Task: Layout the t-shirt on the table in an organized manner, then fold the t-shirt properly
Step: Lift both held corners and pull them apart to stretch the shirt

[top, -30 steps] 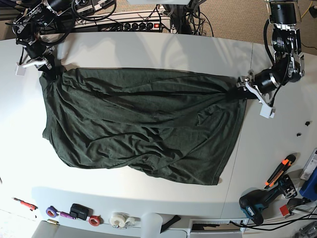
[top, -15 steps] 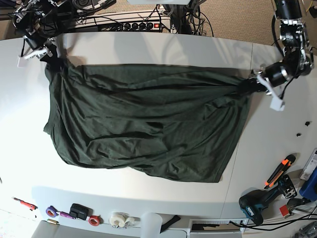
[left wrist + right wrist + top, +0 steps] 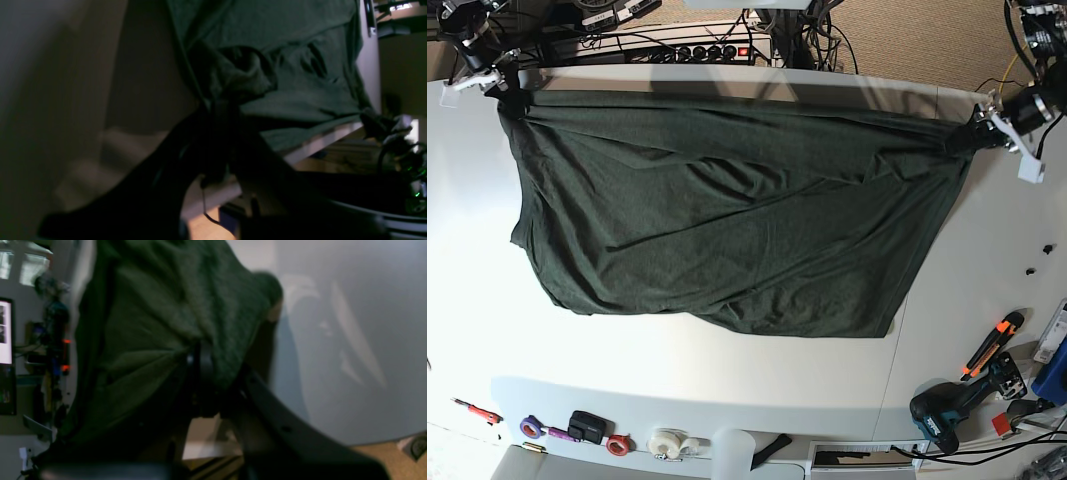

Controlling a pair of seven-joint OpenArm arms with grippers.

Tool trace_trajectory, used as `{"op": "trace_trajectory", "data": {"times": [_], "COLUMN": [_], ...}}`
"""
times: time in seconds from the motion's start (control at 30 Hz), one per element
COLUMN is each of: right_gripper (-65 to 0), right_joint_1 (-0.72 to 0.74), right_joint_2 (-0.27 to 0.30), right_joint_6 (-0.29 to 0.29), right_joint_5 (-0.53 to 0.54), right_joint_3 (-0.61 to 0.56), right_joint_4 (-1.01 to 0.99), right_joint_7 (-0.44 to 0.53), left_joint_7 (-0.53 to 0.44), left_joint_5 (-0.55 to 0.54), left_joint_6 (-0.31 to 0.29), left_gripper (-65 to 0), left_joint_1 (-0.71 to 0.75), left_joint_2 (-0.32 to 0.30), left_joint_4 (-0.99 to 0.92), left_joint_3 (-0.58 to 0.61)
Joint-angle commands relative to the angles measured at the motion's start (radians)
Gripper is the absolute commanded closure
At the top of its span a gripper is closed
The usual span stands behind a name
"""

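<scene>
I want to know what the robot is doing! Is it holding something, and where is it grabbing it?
Yes. Both claws hold the t-shirt. The left claw pinches one far corner, the right claw the other, stretching that edge between them.

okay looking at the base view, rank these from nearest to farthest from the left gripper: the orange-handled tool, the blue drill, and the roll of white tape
From the left gripper, at the view's upper right:
1. Orange-handled tool, right edge of the table.
2. Blue drill, lower right corner.
3. Roll of white tape, bottom edge, left of centre.

Base view looks straight down from overhead; both wrist views sit close, sharing the t-shirt (image 3: 727,210) with it.
</scene>
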Motion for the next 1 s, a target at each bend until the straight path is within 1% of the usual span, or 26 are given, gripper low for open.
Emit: {"op": "trace_trajectory", "data": {"times": [0.0, 0.07, 0.23, 0.3, 0.4, 0.5, 0.73, 0.87, 0.97], "right_gripper": [0.0, 0.0, 0.0, 0.0, 0.0, 0.0, 0.0, 0.0, 0.0], "right_joint_1": [-0.011, -0.018, -0.019, -0.019, -0.033, -0.052, -0.055, -0.01, 0.042], "right_joint_2": [0.023, 0.022, 0.023, 0.023, 0.023, 0.023, 0.023, 0.023, 0.022], "right_joint_6": [0.001, 0.001, 0.001, 0.001, 0.001, 0.001, 0.001, 0.001, 0.001], "right_joint_5": [0.029, 0.032, 0.032, 0.035, 0.073, 0.089, 0.149, 0.155, 0.154], "right_joint_3": [0.011, 0.01, 0.01, 0.01, 0.01, 0.01, 0.01, 0.01, 0.01], "right_joint_4": [0.013, 0.013, 0.013, 0.013, 0.013, 0.013, 0.013, 0.013, 0.013], "right_joint_7": [0.018, 0.018, 0.018, 0.018, 0.018, 0.018, 0.018, 0.018, 0.018], "left_joint_7": [0.0, 0.018, 0.07, 0.096, 0.137, 0.177, 0.14, 0.098, 0.092], "left_joint_5": [-0.04, -0.066, -0.123, -0.123, -0.123, -0.123, -0.123, -0.123, -0.123], "left_joint_6": [-0.006, -0.037, -0.056, -0.056, -0.093, -0.097, -0.097, -0.097, -0.097], "left_gripper": [0.0, 0.0, 0.0, 0.0, 0.0, 0.0, 0.0, 0.0, 0.0], "left_joint_1": [0.013, 0.036, 0.085, 0.102, 0.124, 0.134, 0.101, 0.037, -0.026], "left_joint_2": [-0.02, -0.02, -0.02, -0.02, -0.02, -0.02, -0.019, -0.019, -0.019], "left_joint_4": [0.014, 0.014, 0.014, 0.014, 0.014, 0.014, 0.015, 0.015, 0.014], "left_joint_3": [-0.019, -0.031, -0.032, -0.032, -0.032, -0.032, -0.032, -0.032, -0.031]}}
